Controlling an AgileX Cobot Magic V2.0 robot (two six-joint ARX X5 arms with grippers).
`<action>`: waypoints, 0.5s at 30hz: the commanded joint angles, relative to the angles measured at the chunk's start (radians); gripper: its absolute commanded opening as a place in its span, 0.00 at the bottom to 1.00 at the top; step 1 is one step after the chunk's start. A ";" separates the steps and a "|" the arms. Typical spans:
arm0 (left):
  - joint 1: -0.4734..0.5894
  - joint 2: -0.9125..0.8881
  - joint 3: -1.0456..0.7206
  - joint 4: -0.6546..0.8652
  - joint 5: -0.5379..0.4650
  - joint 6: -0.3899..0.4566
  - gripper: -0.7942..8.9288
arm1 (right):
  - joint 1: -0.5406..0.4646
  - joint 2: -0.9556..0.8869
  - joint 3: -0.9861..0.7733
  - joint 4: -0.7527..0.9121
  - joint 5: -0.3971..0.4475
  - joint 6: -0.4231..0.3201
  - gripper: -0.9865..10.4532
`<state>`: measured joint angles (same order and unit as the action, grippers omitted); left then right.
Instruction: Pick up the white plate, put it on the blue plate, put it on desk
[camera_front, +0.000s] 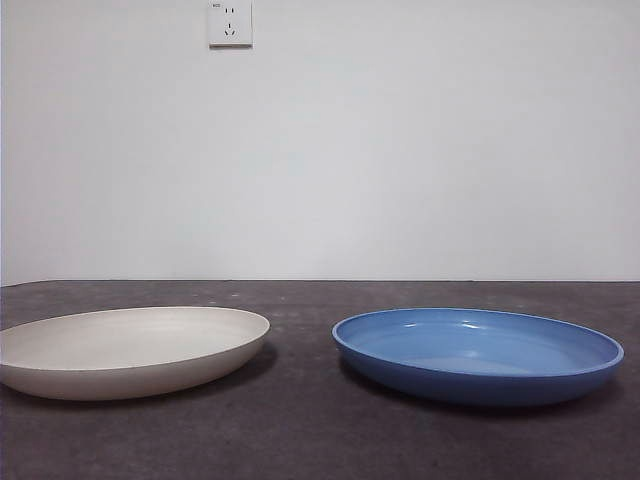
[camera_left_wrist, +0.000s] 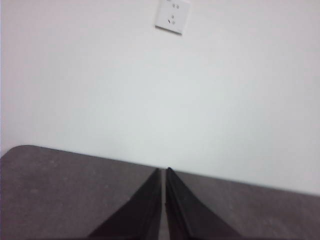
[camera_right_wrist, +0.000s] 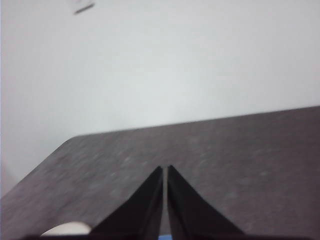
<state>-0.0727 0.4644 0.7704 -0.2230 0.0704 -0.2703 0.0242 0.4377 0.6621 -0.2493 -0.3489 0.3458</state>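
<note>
Now the white plate (camera_front: 130, 350) sits flat on the desk (camera_front: 300, 430) at the left of the front view, and the blue plate (camera_front: 478, 353) sits flat at the right, the two apart with a strip of bare dark tabletop between them. Neither plate is stacked on the other. Neither arm shows in the front view. On the far wall a white wall socket (camera_front: 229, 22) hangs above the plates. From the left wrist camera, the left gripper (camera_left_wrist: 164, 172) hangs above the desk with its two black jaws pressed nearly together, holding nothing, pointing toward the far wall. From the right wrist camera, the right gripper (camera_right_wrist: 164, 170) is likewise closed and empty above the desk; a sliver of the white plate (camera_right_wrist: 67, 229) and a bit of the blue plate (camera_right_wrist: 164, 237) show at its base.
</note>
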 joint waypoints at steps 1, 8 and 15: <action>-0.002 0.055 0.088 -0.069 0.046 0.051 0.10 | 0.001 0.060 0.090 -0.070 -0.046 -0.006 0.10; -0.003 0.200 0.246 -0.220 0.245 0.053 0.10 | 0.007 0.196 0.267 -0.213 -0.127 -0.112 0.10; -0.027 0.296 0.311 -0.325 0.401 0.073 0.10 | 0.051 0.274 0.346 -0.365 -0.212 -0.191 0.10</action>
<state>-0.0963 0.7544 1.0542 -0.5537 0.4549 -0.2211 0.0715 0.6987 0.9920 -0.6090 -0.5510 0.1936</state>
